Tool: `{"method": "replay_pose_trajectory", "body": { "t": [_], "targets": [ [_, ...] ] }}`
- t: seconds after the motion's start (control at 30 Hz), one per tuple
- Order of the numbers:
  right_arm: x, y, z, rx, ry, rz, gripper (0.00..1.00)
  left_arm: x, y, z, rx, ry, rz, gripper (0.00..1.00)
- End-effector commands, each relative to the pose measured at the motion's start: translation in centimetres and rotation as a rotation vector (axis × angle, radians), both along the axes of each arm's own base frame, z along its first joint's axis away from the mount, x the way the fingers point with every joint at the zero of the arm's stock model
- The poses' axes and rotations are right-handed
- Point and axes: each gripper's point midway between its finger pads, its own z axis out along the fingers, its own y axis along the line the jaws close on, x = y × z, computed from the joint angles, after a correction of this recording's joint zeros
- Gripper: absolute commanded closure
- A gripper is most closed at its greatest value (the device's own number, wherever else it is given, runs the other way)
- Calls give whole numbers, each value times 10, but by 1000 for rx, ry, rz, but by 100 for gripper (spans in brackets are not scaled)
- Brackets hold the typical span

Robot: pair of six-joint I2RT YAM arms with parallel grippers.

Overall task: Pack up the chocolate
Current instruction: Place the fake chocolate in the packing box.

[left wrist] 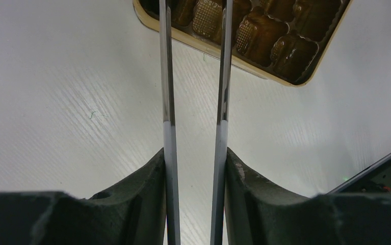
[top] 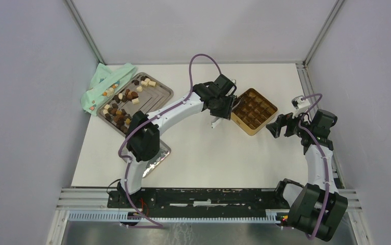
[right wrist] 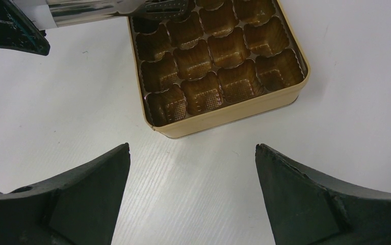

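Gripping metal tongs (left wrist: 167,102), the left tool (left wrist: 193,158) is reaching over the gold tin (right wrist: 224,120); the right tool (right wrist: 191,153) is gaping wide. The chocolate (top: 122,102) is lying on the far-left tray (top: 157,94): light and brittle, so probably best pinched gently across its sides.

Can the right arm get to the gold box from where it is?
Probably yes: the right gripper faces the gold box, jaws wide open, with only bare table between them.
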Motion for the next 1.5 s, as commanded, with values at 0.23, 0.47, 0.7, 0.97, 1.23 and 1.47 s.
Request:
{"method": "replay_pose_trajectory", "body": {
  "t": [0.23, 0.47, 0.7, 0.97, 1.23, 1.47],
  "targets": [
    [3, 0, 6, -3, -37, 7, 2, 13, -11, 31, -48, -102, -31, 52],
    [3, 0, 8, -4, -37, 15, 2, 11, -11, 68, -136, -160, -15, 57],
    [1, 4, 13, -17, -53, 53, 2, 1, 24, 115, -239, -232, 50, 58],
    [-8, 15, 18, -32, -89, 151, 2, -2, 143, 132, -220, -269, 188, 58],
    [-8, 0, 28, -176, -87, 145, 2, -16, 235, 98, -93, -254, 255, 57],
    [4, 7, 41, -195, -106, 190, 2, -4, 282, 81, 20, -243, 323, 57]
  ]
}}
